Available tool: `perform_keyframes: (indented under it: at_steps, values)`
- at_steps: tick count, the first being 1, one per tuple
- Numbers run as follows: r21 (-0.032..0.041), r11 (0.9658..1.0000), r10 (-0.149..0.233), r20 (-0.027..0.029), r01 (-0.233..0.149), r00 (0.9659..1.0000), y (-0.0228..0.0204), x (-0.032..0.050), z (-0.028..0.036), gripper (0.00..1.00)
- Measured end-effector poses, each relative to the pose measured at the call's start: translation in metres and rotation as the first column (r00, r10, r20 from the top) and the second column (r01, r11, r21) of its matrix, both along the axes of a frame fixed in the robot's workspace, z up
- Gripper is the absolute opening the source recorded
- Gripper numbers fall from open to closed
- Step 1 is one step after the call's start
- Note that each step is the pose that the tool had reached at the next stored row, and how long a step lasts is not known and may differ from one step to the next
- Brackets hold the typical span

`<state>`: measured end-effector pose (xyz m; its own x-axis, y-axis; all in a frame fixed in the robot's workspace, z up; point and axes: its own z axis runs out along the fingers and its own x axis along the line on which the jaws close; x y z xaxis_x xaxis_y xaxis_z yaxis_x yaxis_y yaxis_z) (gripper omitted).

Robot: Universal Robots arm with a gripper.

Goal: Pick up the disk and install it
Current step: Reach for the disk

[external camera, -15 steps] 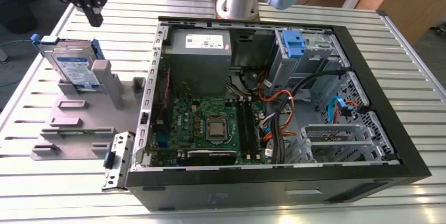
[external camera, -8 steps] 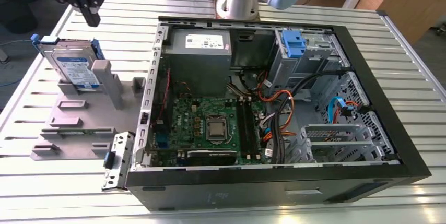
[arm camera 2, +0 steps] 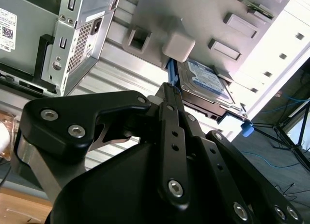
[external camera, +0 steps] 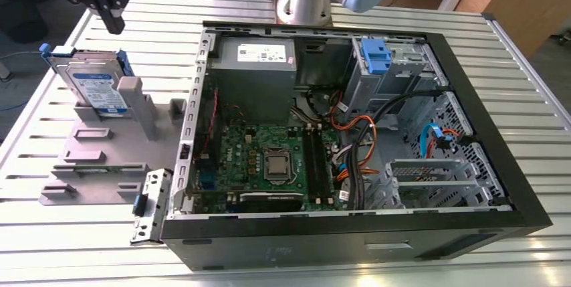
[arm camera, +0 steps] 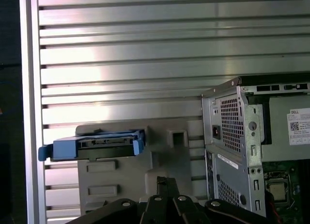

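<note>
The black gripper (external camera: 114, 26) hangs over the slatted aluminium surface (external camera: 535, 73) at the exterior view's left, its fingers clenched together on nothing. Just below it, and apart from it, the flat silver disk with a white-and-blue label and blue plastic side rails (external camera: 93, 83) stands on edge, leaning slightly, in the grey plastic stand with upright posts (external camera: 98, 163). In the first wrist view the disk (arm camera: 97, 147) shows edge-on across the stand, a little way from the gripper (arm camera: 163, 181). To the exterior view's right of the stand, the open black computer case (external camera: 339, 241) lies on its side. It holds a green motherboard (external camera: 267, 160), a grey power-supply box (external camera: 254, 66) and a blue plastic drive carrier (external camera: 375, 56).
</note>
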<state>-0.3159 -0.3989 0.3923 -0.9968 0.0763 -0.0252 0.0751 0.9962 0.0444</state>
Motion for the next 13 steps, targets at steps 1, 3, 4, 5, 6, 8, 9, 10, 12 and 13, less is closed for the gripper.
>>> perform_keyframes:
  at_steps: [1, 3, 4, 5, 6, 8, 9, 10, 12, 13]
  values:
    - [0.0, 1.0, 0.0, 0.0, 0.0, 1.0, 0.0, -0.0006, 0.0, 0.11]
    - [0.0, 1.0, 0.0, 0.0, 0.0, 1.0, 0.0, -0.002, 0.0, 0.11]
    - [0.0, 1.0, 0.0, 0.0001, 0.0, 1.0, 0.0, -0.0027, 0.0, 0.11]
    - [0.0, 1.0, 0.0, 0.0001, 0.0, 1.0, 0.0, -0.0034, 0.0, 0.11]
    - [0.0, 1.0, 0.0, 0.0002, 0.0, 1.0, 0.0, -0.0042, 0.0, 0.11]
    - [0.0, 1.0, 0.0, 0.0003, 0.0, 1.0, 0.0, -0.0059, 0.0, 0.11]
    - [0.0, 1.0, 0.0, 0.0005, 0.0, 1.0, 0.0, -0.0067, 0.0, 0.11]
    - [0.0, 1.0, 0.0, 0.0006, 0.0, 1.0, 0.0, -0.0076, 0.0, 0.11]
    - [0.0, 1.0, 0.0, 0.0008, 0.0, 1.0, 0.0, -0.0092, 0.0, 0.11]
    - [0.0, 1.0, 0.0, 0.0009, 0.0, 1.0, 0.0, -0.01, 0.0, 0.11]
